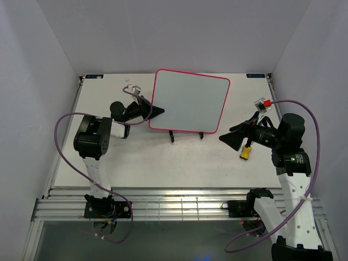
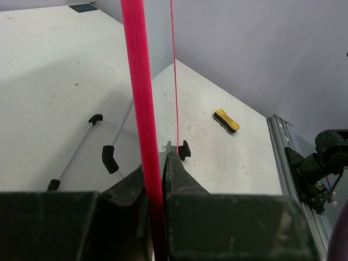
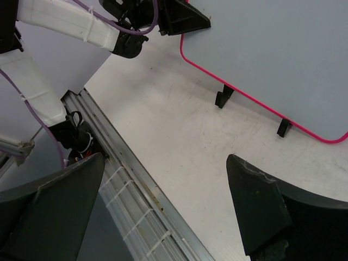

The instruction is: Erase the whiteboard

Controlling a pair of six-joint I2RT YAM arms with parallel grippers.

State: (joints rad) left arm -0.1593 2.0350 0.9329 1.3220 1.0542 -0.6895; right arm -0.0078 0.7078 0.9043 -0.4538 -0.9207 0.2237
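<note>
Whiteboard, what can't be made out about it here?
- Left wrist: the whiteboard is edge-on, its face hidden.
- Right wrist: the picture's top and right edges cut it off.
- Top external: faint marks too small to tell; the left end effector covers its left edge.

White arms (image 1: 95,176) (image 1: 296,202), black joints (image 1: 89,139), black pincers (image 1: 160,111) (image 1: 223,138), purple cables (image 1: 56,136)

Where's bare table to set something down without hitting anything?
Free: table strip between the feet of the whiteboard and the near rail, mid-table. Crowded: right side, open right gripper beside the yellow eraser; left side, left gripper clamped on the board's edge.
</note>
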